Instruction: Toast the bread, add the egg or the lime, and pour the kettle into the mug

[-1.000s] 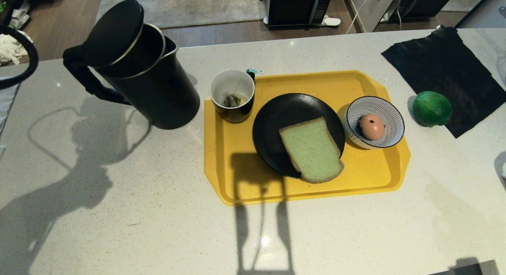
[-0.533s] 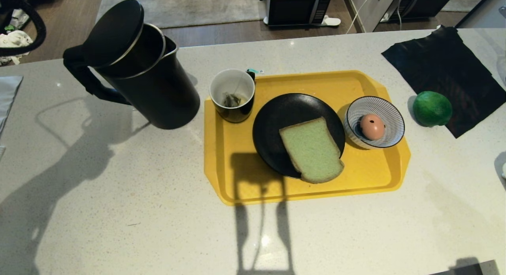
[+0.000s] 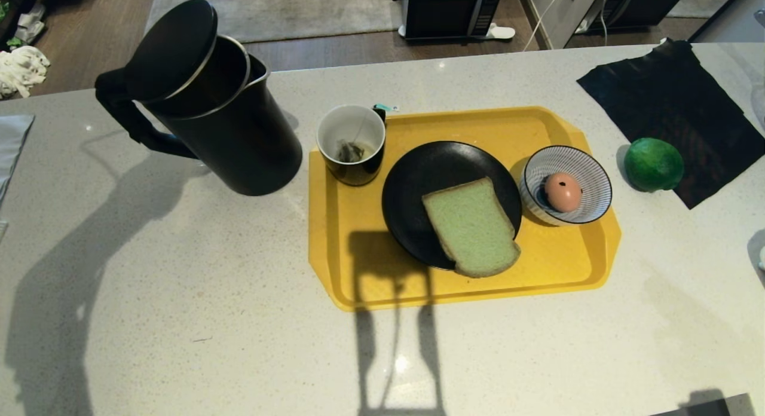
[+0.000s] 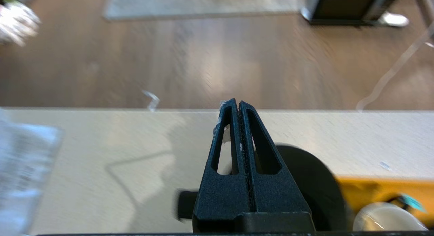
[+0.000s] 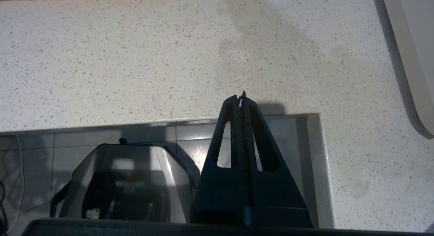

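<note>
We look at the kettle [image 3: 203, 99] as our landmark. It is big and black and stands on the worktop [image 3: 179, 296], just beside the yellow tray [image 3: 358, 266]. Its handle sticks out on the side away from the tray. Its spout side faces the tray and the mug [image 3: 351, 142].

The mug sits on the tray corner nearest the kettle. A teabag lies inside it. On the far side of the mug from the kettle is a black plate [image 3: 418, 183] with the green bread [image 3: 472, 225] on it. One corner of the bread hangs over the plate rim. Past the plate is a striped bowl [image 3: 588, 177] holding the egg [image 3: 562, 191]. The lime [image 3: 653, 164] is off the tray, farthest from the kettle, touching a black cloth [image 3: 663, 93].

Our left gripper [image 4: 236, 107] is pressed closed and holds nothing. In the left wrist view it hangs above the kettle, with the dark round top and the handle stub showing below it. The mug rim peeks in at the corner. Our right gripper [image 5: 241, 96] is closed too, and empty. It is over the near edge of the worktop, well apart from the kettle.

We think the left arm is the one for the kettle, since it is nearer. The handle lies on the left arm's side. The gripper must open first, then come in at the handle. The pour would then tip toward the tray, where the mug waits.
</note>
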You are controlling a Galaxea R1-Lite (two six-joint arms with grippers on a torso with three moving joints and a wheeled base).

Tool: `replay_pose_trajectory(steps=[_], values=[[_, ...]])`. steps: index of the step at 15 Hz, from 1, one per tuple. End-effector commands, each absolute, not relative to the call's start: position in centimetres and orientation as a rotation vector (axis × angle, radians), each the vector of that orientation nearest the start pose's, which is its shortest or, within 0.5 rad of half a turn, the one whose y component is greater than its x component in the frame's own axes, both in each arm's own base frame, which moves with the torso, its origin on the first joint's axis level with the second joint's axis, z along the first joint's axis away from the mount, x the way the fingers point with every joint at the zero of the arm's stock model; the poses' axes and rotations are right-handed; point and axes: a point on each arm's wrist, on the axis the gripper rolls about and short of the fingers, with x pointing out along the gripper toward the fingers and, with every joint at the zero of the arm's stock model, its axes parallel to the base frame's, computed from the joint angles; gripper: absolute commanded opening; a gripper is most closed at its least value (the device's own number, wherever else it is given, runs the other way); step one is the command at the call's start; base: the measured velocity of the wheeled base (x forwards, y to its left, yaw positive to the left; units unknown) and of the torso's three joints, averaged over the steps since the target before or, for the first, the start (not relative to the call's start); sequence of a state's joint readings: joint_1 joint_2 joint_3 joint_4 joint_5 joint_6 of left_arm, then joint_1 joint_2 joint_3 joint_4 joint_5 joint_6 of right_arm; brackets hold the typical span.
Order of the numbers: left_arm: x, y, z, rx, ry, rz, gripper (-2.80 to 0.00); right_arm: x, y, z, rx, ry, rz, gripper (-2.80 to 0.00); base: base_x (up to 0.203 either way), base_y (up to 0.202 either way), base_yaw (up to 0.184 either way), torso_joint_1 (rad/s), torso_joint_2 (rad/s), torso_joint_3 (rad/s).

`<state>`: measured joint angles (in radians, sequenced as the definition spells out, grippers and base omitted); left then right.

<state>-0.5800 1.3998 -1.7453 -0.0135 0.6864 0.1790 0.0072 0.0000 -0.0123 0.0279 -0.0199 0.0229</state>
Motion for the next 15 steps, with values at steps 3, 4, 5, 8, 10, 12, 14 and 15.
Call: replay_pose_trajectory(steps=[3, 4, 5, 8, 10, 12, 14, 15], values=[[16.8, -10.7, 45.9, -0.113, -0.233, 0.059, -2.8, -2.4, -0.1, 7.6, 0.023, 0.017, -0.012, -2.8, 0.0, 0.0, 0.0, 0.0, 0.0, 0.0], [16.8, -10.7, 45.9, -0.119, -0.233, 0.058, -2.8, -2.4, -0.1, 7.6, 0.023, 0.015, -0.012, -2.8, 0.0, 0.0, 0.0, 0.0, 0.0, 0.0], [16.9, -10.7, 45.8, -0.117, -0.229, 0.059, -2.8, -2.4, -0.1, 7.6, 0.023, 0.017, -0.012, -2.8, 0.0, 0.0, 0.0, 0.0, 0.0, 0.0], [17.0, -10.8, 45.4, -0.112, -0.204, 0.058, -2.8, -2.4, -0.1, 7.6, 0.023, 0.017, -0.012, -2.8, 0.0, 0.0, 0.0, 0.0, 0.0, 0.0], [17.4, -11.1, 45.0, -0.118, -0.188, 0.056, -2.8, -2.4, -0.1, 7.6, 0.023, 0.017, -0.012, -2.8, 0.0, 0.0, 0.0, 0.0, 0.0, 0.0], [17.8, -11.3, 44.3, -0.106, -0.159, 0.057, -2.8, -2.4, -0.1, 7.6, 0.023, 0.018, -0.012, -2.8, 0.0, 0.0, 0.0, 0.0, 0.0, 0.0], [18.0, -11.6, 44.2, -0.108, -0.15, 0.052, -2.8, -2.4, -0.1, 7.6, 0.023, 0.015, -0.012, -2.8, 0.0, 0.0, 0.0, 0.0, 0.0, 0.0], [18.0, -11.8, 44.0, -0.116, -0.141, 0.042, -2.8, -2.4, -0.1, 7.6, 0.023, 0.017, -0.012, -2.8, 0.0, 0.0, 0.0, 0.0, 0.0, 0.0]])
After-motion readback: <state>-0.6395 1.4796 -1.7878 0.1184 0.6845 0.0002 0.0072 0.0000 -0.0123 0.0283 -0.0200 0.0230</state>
